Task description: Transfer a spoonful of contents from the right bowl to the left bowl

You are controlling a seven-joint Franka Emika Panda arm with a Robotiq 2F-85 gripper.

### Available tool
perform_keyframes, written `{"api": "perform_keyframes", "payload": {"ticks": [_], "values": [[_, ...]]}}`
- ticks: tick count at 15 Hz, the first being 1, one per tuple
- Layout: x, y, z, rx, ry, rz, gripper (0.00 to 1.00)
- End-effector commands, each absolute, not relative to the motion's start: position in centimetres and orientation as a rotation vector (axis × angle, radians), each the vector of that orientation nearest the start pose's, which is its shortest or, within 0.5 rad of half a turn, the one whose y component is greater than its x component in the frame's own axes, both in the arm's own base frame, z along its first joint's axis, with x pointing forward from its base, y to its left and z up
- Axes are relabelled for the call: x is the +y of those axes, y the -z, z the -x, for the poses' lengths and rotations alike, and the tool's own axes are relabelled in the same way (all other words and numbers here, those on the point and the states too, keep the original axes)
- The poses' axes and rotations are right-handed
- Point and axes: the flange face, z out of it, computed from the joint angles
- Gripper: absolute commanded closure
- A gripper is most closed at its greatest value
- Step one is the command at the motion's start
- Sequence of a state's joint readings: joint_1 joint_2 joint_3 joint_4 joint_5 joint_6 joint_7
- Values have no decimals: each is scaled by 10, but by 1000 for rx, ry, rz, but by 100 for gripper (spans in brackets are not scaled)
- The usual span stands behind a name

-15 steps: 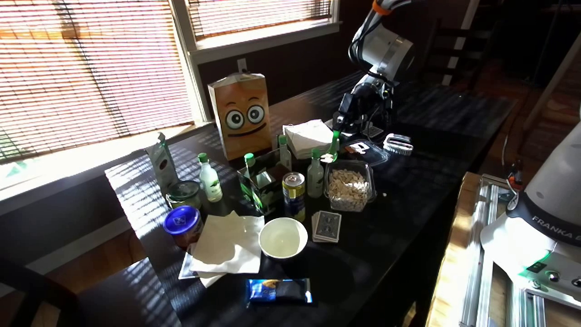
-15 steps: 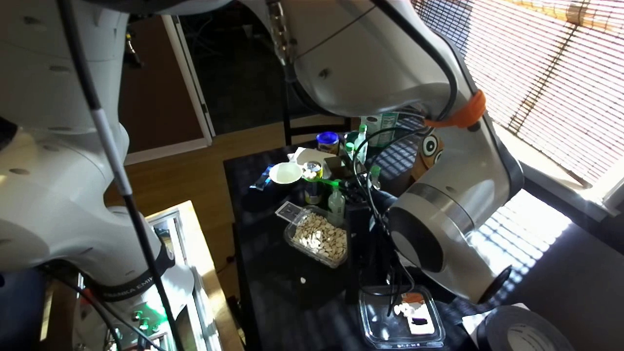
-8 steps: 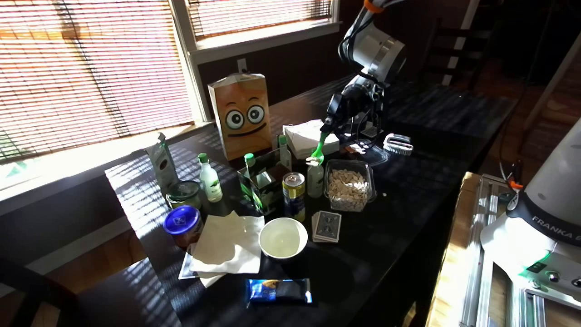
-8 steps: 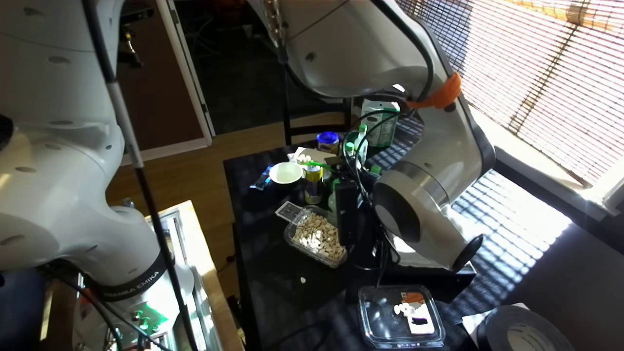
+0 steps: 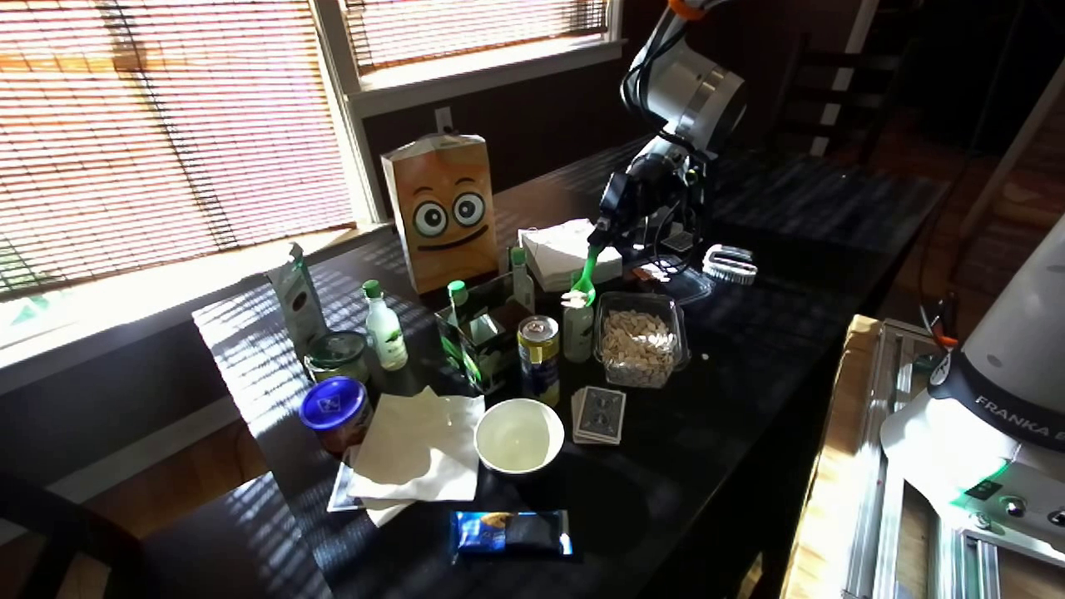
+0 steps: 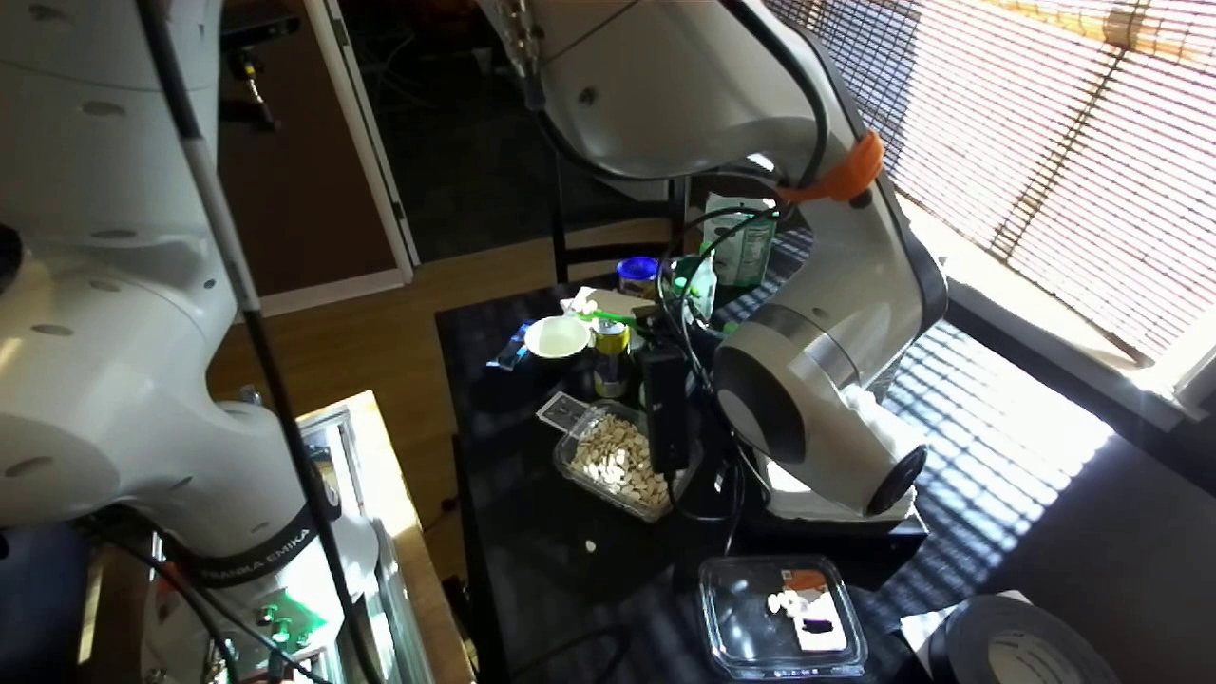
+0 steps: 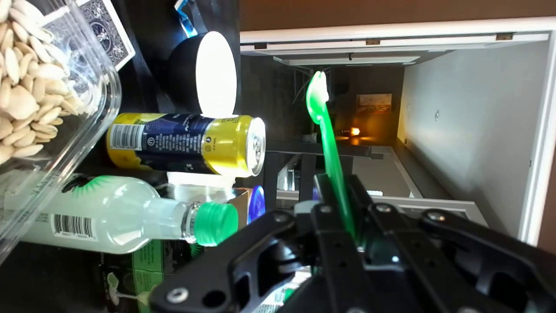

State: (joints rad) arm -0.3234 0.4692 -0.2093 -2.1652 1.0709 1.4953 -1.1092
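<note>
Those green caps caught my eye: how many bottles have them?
4 visible: one bottle beside the seed container, another across the carton from it, a third and fourth at the carton; more may be hidden inside.

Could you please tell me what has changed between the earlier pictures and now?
The black two-fingered tool has moved leftward in both exterior views, carrying the long green plastic spoon with a few pale seeds. Nothing was newly gripped or let go: the spoon stays held. The round white bowl, the clear square plastic container and the yellow-and-blue can stayed put.
</note>
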Motion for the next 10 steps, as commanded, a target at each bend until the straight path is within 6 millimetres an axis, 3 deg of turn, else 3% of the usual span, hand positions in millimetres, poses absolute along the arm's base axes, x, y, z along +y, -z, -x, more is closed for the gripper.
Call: {"api": "perform_keyframes", "payload": {"ticks": [1, 9, 10], "values": [[-139, -188, -448, 65, -7, 1836, 97], [-94, -198, -455, 6, -5, 1900, 97], [-109, -188, -458, 2, -35, 1892, 89]]}}
